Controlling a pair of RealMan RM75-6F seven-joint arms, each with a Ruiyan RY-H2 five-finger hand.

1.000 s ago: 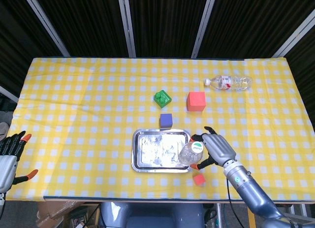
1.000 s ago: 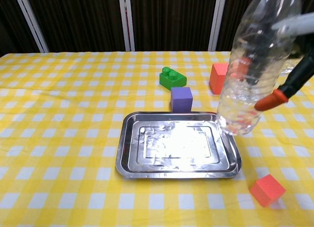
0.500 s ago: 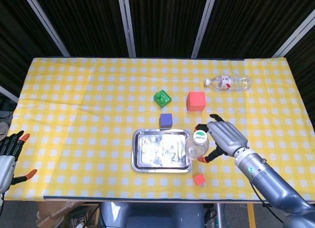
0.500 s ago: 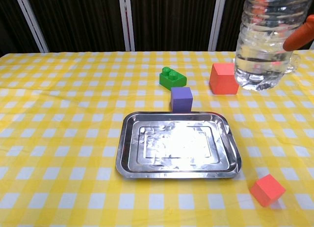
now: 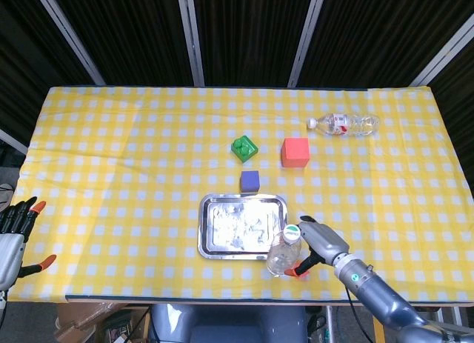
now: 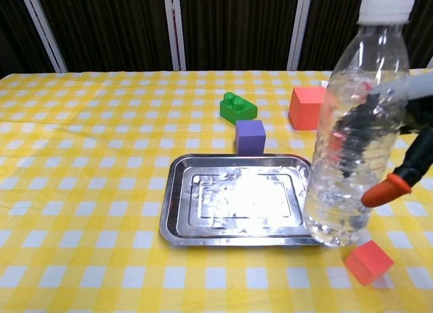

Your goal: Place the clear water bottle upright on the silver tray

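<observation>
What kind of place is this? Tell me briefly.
Probably a robot lab bench, not a home: a table in yellow checked cloth before black curtains, toy blocks, a tray, and a robot hand holding a bottle.

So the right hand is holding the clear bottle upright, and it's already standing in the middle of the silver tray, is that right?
Not quite. The right hand does hold the clear bottle roughly upright, but the bottle is not in the middle of the silver tray. The chest view shows it at the tray's near right corner, near the small red cube.
</observation>
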